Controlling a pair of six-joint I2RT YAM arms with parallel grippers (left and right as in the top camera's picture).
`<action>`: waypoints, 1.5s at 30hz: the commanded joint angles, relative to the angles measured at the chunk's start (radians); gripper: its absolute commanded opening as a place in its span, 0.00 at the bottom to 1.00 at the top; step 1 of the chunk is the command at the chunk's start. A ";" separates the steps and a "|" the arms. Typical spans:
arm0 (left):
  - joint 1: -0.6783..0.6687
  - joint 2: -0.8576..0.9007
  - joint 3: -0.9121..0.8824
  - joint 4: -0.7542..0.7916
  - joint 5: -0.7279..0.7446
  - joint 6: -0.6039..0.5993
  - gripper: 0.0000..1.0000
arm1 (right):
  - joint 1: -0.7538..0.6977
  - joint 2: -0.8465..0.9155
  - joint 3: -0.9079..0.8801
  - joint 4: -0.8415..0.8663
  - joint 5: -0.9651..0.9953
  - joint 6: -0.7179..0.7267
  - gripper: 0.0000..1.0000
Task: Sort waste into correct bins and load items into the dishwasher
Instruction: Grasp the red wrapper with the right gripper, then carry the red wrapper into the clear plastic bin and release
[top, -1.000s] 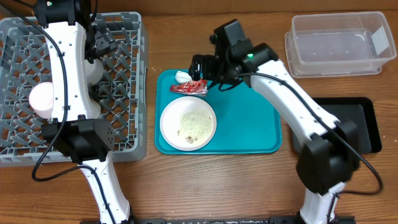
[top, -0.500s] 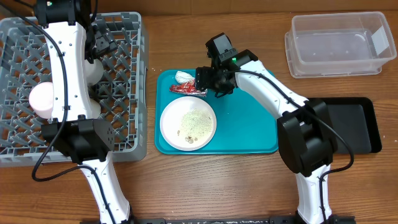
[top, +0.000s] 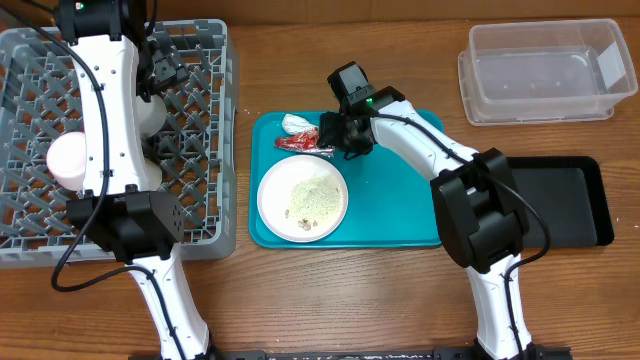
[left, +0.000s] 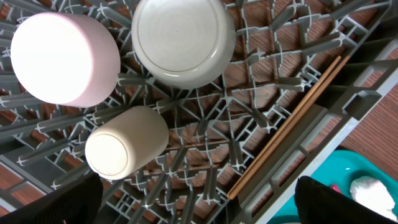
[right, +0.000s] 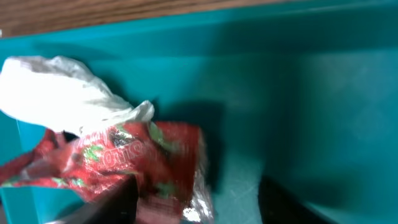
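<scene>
One red wrapper (top: 300, 143), long axis seemingly left-right

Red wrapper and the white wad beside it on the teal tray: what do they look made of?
The red wrapper looks like thin printed plastic film, glossy and creased, with a silvery foil-like edge at its lower corner. The white wad looks like soft matte tissue paper, judging by its fuzzy crumpled folds, though thin plastic cannot be ruled out.

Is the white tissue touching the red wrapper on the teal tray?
Touching. The right wrist view shows the tissue lying against the wrapper with no gap.
</scene>
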 joint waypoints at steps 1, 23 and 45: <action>0.000 0.001 0.002 0.002 -0.020 -0.002 1.00 | -0.002 0.009 0.025 0.005 0.013 0.046 0.38; 0.000 0.001 0.002 0.002 -0.020 -0.002 1.00 | -0.177 -0.312 0.066 -0.170 -0.100 0.060 0.04; 0.000 0.001 0.002 0.002 -0.020 -0.002 1.00 | -0.704 -0.536 0.060 -0.166 0.005 -0.126 0.04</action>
